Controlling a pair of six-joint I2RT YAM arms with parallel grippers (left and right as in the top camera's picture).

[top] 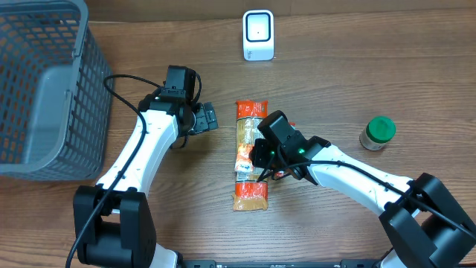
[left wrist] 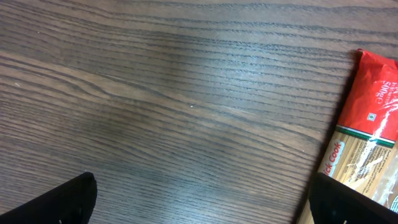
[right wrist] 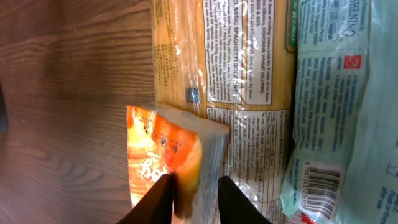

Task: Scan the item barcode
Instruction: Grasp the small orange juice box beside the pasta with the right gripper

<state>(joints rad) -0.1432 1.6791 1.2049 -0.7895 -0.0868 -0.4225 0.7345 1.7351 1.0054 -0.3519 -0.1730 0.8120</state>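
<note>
so the right gripper (right wrist: pixel 194 196) is closing on a small orange packet (right wrist: pixel 163 152) over the spaghetti pack (top: pixel 249 135), while the left gripper (top: pixel 202 119) hangs wide open just left of it

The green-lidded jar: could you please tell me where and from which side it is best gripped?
The jar appears to stand upright by itself, so probably come straight down from above and close the fingers across its round green lid.

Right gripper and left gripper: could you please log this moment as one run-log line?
right gripper: closing on orange packet | left gripper: open, above table | scanner: untouched
</note>
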